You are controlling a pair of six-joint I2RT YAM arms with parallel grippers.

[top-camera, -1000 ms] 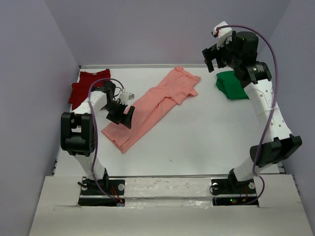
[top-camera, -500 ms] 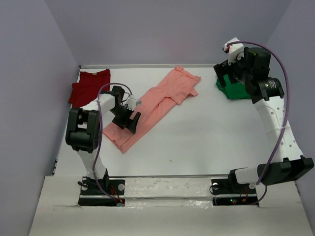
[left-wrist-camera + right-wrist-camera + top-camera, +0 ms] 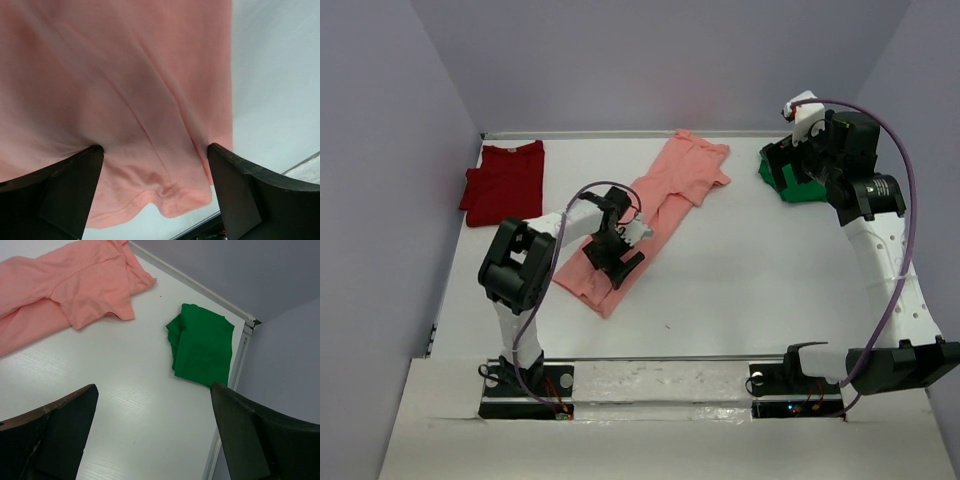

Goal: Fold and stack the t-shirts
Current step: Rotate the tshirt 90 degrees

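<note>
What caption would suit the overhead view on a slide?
Open left gripper over the salmon-pink shirt, open right gripper above the green shirt, dark red shirt at far left.

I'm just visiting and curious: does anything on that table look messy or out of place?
Nothing is damaged or spilled. The salmon-pink cloth t-shirt lies askew, diagonal across the table, with wrinkled ends; the bright green cloth t-shirt sits bunched in the far right corner.

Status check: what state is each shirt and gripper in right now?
Salmon-pink t-shirt: stretched out diagonally, roughly folded lengthwise.
Dark red t-shirt: lying far left, untouched.
Green t-shirt: bunched, far right corner.
Left gripper: open, over the salmon-pink hem.
Right gripper: open, empty.
</note>
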